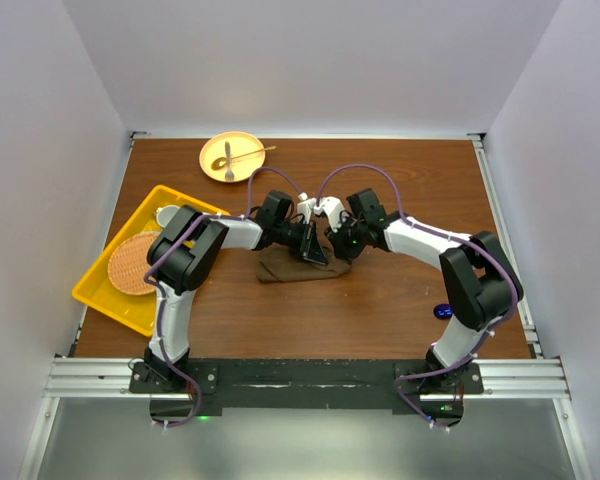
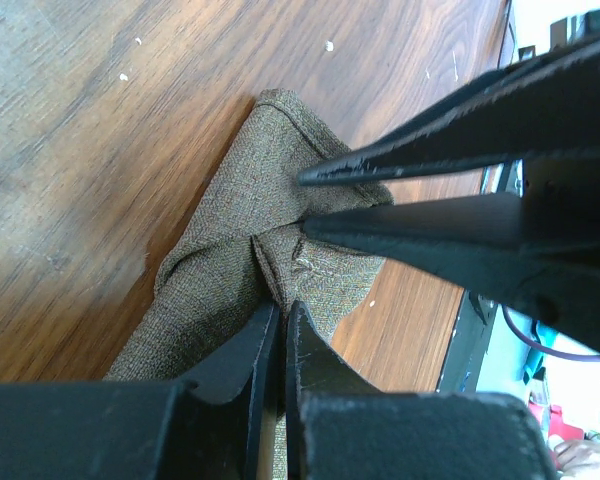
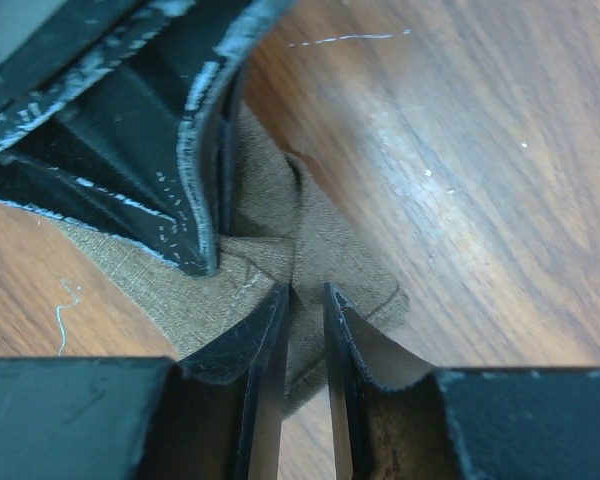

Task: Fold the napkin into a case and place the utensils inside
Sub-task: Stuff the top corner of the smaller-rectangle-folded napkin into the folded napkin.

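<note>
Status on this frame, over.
Left gripper shut and right gripper part open on napkin, bunched mid-table. Blue spoon by right arm, another utensil on yellow plate. Nothing blocking.

Dark wooden table (image 1: 400, 180), white walls around it. Yellow tray (image 1: 100, 295) sits at the left edge with a round woven mat (image 1: 128, 265) in it. Small yellow plate (image 1: 212, 168) at the back.

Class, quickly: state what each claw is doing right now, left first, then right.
Left claw: closed, pinching a fold of the napkin.
Right claw: partly open, at the same napkin.
</note>
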Controlling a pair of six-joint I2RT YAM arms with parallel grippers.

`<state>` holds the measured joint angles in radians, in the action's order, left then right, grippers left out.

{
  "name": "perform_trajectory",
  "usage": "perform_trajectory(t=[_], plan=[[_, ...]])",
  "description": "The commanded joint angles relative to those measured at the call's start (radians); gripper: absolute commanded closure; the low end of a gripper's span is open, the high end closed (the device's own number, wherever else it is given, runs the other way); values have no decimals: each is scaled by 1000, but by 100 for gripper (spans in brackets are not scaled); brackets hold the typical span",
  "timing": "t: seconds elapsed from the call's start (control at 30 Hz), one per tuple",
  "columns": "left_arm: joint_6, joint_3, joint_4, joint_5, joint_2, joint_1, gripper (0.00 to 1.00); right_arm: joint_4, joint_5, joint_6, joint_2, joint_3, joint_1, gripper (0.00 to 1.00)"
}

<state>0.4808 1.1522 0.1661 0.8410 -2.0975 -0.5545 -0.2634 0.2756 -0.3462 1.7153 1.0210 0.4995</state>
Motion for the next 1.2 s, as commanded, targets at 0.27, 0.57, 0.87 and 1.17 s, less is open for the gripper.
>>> perform_trajectory(t=[0.27,0.57,0.87,1.17], plan=[[2,-17,3,-23,-24,4,100,26,-61,-45,18,-6,19,74],[2,-23,1,-25,-22,4,100,1,-82,-37,-9,34,19,100],[4,-32,6,-26,-21,4,100,-34,-58,10,-75,85,17,100],[27,-5,9,-20,-10,4,100,-68,-23,3,-91,79,16,100]])
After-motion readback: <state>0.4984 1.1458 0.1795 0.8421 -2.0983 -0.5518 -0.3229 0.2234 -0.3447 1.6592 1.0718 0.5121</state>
